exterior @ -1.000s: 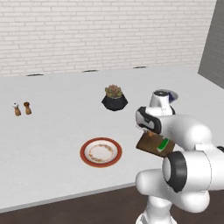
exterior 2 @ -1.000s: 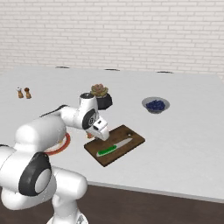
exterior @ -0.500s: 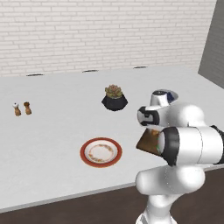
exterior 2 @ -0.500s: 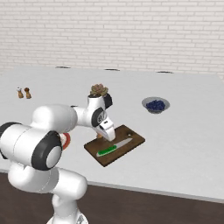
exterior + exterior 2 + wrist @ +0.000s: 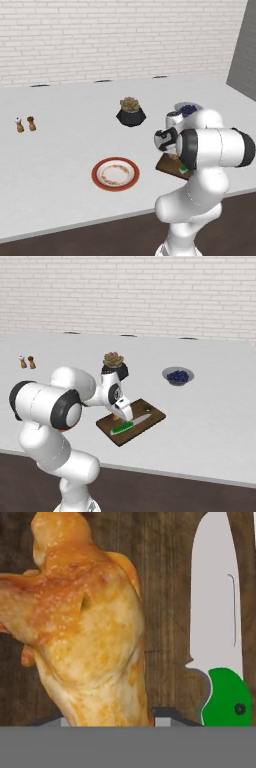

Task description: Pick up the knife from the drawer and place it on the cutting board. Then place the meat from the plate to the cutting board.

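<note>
Crowded board, open counter around it

The meat [image 5: 85, 627] and knife [image 5: 131, 423] lay side by side on the cutting board [image 5: 150, 415], leaving a narrow strip between; counter [image 5: 215, 421] toward the berry bowl [image 5: 177, 376] stood open.

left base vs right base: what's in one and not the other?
Left base alone: the plate, now without the meat on it. Right base alone: most of the board's top. Both: the cutting board, mostly hidden by the arm in the left view, the knife lying on the board, a bit of the meat under the pincer, the berry bowl, the potted plant and the two shakers.
</note>
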